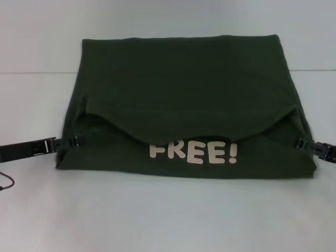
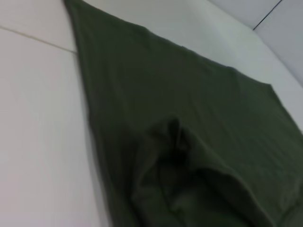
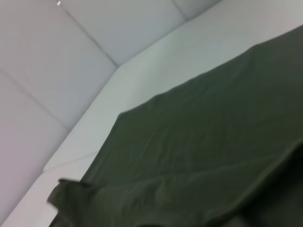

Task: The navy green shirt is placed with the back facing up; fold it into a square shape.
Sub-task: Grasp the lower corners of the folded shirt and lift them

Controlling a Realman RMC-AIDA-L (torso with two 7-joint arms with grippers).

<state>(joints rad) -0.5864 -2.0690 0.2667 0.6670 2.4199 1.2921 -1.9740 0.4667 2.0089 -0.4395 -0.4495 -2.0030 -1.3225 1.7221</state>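
The navy green shirt [image 1: 184, 89] lies across the white table, partly folded. A plain dark layer is doubled over toward the front and sags in the middle just above the white "FREE!" lettering [image 1: 192, 153]. My left gripper [image 1: 73, 140] meets the shirt's left edge and my right gripper [image 1: 302, 143] its right edge, each open. The left wrist view shows bunched green cloth [image 2: 175, 151] close by. The right wrist view shows smooth cloth [image 3: 199, 142] with a raised corner [image 3: 66, 191]. Neither wrist view shows its own fingers.
The white table [image 1: 157, 215] extends in front of the shirt and to both sides. A pale wall [image 1: 42, 31] rises behind the shirt's far edge. A thin dark cable [image 1: 6, 181] loops at the left edge near my left arm.
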